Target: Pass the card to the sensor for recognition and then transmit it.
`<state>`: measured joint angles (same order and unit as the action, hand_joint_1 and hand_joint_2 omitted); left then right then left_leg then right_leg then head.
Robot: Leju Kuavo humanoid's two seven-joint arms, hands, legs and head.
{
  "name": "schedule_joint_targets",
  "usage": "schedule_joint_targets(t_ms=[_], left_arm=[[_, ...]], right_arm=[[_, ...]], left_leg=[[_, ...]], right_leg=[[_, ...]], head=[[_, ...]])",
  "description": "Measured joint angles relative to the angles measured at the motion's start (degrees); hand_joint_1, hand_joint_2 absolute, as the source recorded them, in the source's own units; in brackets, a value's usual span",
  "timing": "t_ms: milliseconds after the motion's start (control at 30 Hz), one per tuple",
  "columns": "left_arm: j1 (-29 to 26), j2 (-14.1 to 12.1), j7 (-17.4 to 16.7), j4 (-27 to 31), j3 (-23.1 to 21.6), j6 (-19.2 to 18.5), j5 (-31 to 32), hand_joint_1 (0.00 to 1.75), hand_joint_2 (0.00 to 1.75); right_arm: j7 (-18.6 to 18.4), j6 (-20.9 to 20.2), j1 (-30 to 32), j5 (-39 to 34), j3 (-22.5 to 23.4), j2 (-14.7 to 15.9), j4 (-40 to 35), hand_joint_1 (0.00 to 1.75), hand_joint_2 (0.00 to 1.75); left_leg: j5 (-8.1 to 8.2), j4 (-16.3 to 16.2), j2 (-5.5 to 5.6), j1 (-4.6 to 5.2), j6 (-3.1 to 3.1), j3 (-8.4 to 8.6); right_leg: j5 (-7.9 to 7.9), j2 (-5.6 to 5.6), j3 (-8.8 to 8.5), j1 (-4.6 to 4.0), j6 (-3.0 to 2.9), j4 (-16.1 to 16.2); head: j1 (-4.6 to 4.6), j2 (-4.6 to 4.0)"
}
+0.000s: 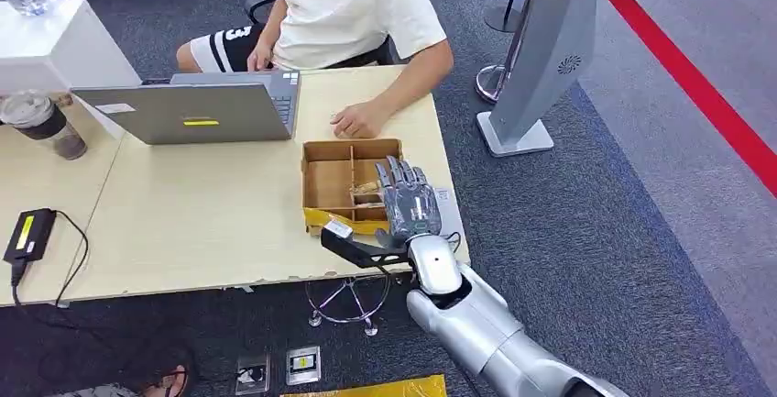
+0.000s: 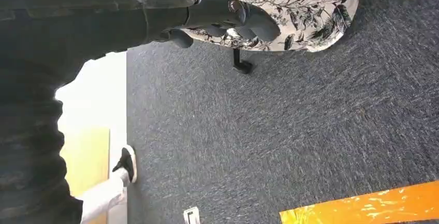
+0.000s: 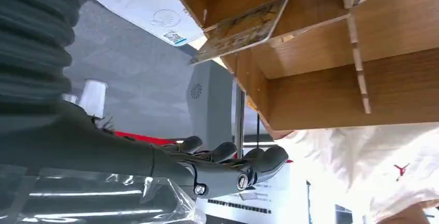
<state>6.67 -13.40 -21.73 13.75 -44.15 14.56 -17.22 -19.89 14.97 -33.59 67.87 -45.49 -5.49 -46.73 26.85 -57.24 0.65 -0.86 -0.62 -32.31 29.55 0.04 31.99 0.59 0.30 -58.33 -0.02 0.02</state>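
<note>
The card (image 3: pixel 240 27) leans tilted in a compartment of the divided cardboard box (image 1: pixel 330 177) near the counter's (image 1: pixel 211 223) right end, propped against a thin divider with one corner sticking out past the box wall. The right hand (image 1: pixel 406 200) hovers over the box's right side, fingers stretched out and apart, holding nothing; in the right wrist view its fingers (image 3: pixel 259 159) show no contact with the card.

Judging from this, the main risk is the grasp: the card is thin and slanted between narrow slats, so broad fingers may knock it flat, push it deeper, or catch on the box wall and drag the light box toward the counter edge, which lies just beside it. A white printed sheet (image 3: pixel 150 6) lies by the box and could be picked up by mistake.

A person (image 1: pixel 357 12) sits at the far side, one hand (image 1: pixel 357 122) resting close to the box, a possible collision. A laptop (image 1: pixel 197 108) and a cup (image 1: pixel 41 122) stand well apart. A grey stand (image 1: pixel 541 58) rises right of the counter.

The left hand (image 2: pixel 228 17) hangs over carpet, fingers stretched out, gripping nothing
</note>
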Motion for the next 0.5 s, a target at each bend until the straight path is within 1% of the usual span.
schedule_joint_targets(t_ms=[267,500], left_arm=[[0.0,0.0,0.0,0.0,0.0,0.1,0.1,0.0,1.75],[0.0,0.0,0.0,0.0,0.0,0.2,0.0,0.0,1.75]], right_arm=[[0.0,0.5,0.6,0.6,1.1,0.8,-0.1,0.0,1.75],[2.3,0.7,1.0,1.1,1.3,0.4,-0.2,0.02,1.75]], left_leg=[[0.0,0.0,0.0,0.0,0.0,0.0],[0.0,0.0,0.0,0.0,0.0,-0.01]], right_leg=[[0.0,0.0,0.0,0.0,0.0,0.0],[0.0,0.0,-0.01,0.0,0.0,0.0]], head=[[-0.02,0.0],[-0.02,0.0]])
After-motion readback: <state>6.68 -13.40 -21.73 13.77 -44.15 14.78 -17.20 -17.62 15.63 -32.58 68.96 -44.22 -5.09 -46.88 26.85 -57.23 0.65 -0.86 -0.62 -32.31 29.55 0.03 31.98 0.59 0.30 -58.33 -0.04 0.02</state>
